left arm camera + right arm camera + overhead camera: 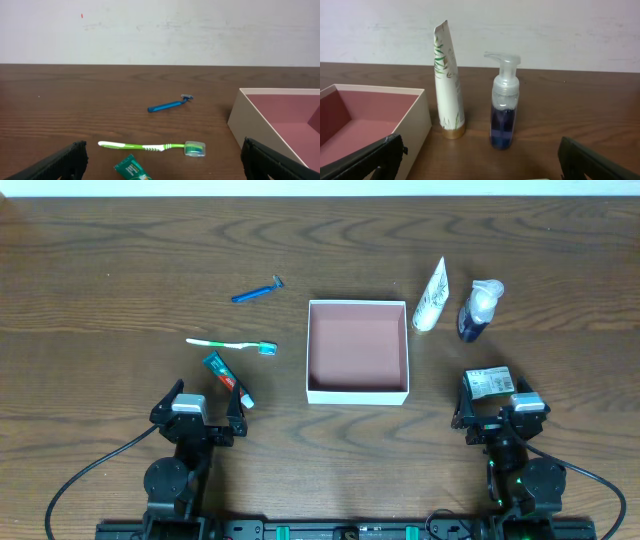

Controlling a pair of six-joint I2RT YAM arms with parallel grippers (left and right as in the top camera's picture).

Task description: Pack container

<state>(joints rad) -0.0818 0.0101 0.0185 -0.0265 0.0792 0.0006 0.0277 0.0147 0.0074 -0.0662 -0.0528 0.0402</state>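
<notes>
The container, a shallow square white-walled box with a reddish-brown inside, sits at the table's middle and holds nothing; its corner shows in the left wrist view and the right wrist view. A green toothbrush, a blue razor and a green toothpaste tube lie left of it. A white tube and a blue pump bottle stand to its right. A small packet lies on the table below the right gripper's fingers. My left gripper and right gripper are open near the front edge.
The wooden table stretches out on all sides, with a pale wall beyond its far edge. Cables run from both arm bases at the front.
</notes>
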